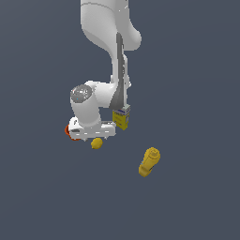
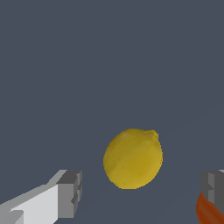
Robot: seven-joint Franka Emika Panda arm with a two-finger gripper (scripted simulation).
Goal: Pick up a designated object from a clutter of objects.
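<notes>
The lemon [image 1: 96,143] [image 2: 133,158] is small, oval and plain yellow, lying on the dark grey floor just below my hand in the exterior view. In the wrist view it sits between my two grey fingertips, with a gap on each side. My gripper [image 2: 141,192] is open and holds nothing. In the exterior view the white hand hides the fingers. The red-orange cup [image 1: 68,131] [image 2: 209,212] peeks out behind one fingertip [image 2: 213,187]. The yellow box with a white-blue top [image 1: 121,117] stands behind the hand. The yellow squeeze bottle [image 1: 149,161] lies tilted towards the exterior view's right.
The white arm [image 1: 110,51] comes down from above over the box and cup. Dark grey floor [image 1: 187,93] surrounds the objects.
</notes>
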